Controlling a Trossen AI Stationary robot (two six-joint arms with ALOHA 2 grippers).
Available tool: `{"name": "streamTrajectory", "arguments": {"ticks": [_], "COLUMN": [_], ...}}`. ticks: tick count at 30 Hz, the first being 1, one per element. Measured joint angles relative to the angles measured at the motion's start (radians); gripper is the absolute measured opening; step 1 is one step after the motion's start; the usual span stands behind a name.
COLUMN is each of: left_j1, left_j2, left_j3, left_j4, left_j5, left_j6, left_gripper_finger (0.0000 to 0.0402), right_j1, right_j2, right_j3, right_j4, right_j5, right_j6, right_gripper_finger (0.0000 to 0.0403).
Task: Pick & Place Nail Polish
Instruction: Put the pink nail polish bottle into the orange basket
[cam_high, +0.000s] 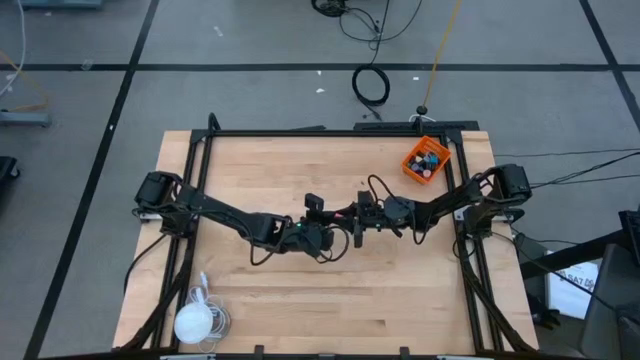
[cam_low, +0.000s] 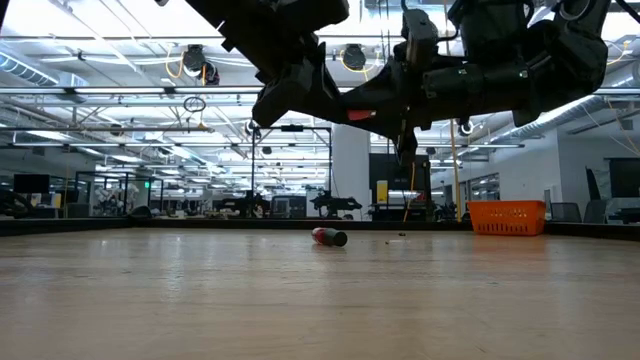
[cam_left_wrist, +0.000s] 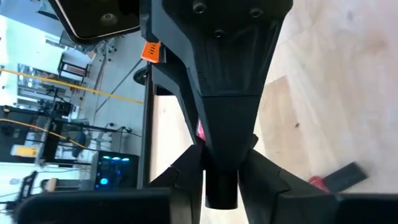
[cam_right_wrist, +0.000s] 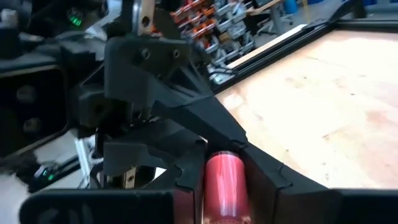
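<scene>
Right, both arms meet nose to nose above the middle of the table, well clear of the wood. My right gripper is clamped on a pink bottle of nail polish, which lies lengthwise between its two fingers. My left gripper sits directly in front of it, tip to tip. From here I can't tell whether the left one is pinching the bottle's far end or has let go.

This looks to me like a hand-over in mid-air. The right arm is the one that can reach the orange bin, which stands behind it near the far right corner with several bottles already inside. So my guess is that the grip on the right matters most now.

Below the two grippers, a red bottle with a dark cap lies on its side on the wood, untouched. Nothing stands between my right gripper and the bin except open table. A white bundle with a cord lies in front of my left arm, near the front left corner. The tight spot is the left gripper itself, so close that a careless swing could knock the bottle.
</scene>
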Motion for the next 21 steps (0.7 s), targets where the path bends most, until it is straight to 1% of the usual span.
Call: {"name": "streamTrajectory", "arguments": {"ticks": [4,8,13,17,19,21], "left_j1": [-0.036,-0.075,-0.091,-0.085,-0.076,-0.056], "left_j2": [0.001,0.000,0.000,0.000,0.000,0.000], "left_j3": [0.000,0.002,0.002,0.002,0.002,0.001], "left_j4": [0.023,0.053,0.062,0.049,0.038,0.023], "left_j5": [-0.001,0.008,0.005,0.003,0.034,0.123], "left_j6": [-0.057,-0.076,-0.076,-0.148,-0.199,-0.242], "left_gripper_finger": [0.0104,0.0119,0.0123,0.0124,0.0124,0.0124], "right_j1": [-0.021,-0.052,-0.073,-0.089,-0.099,-0.106], "right_j2": [-0.001,0.003,-0.001,-0.052,-0.117,-0.187], "right_j3": [-0.021,-0.049,-0.071,-0.102,-0.131,-0.161], "right_j4": [0.001,-0.027,-0.003,-0.028,-0.060,-0.119], "right_j5": [-0.019,0.009,0.003,0.012,0.026,0.094], "right_j6": [-0.010,-0.005,0.018,0.001,-0.019,-0.054], "right_gripper_finger": [0.0066,0.0066,0.0066,0.0066,0.0066,0.0066]}}
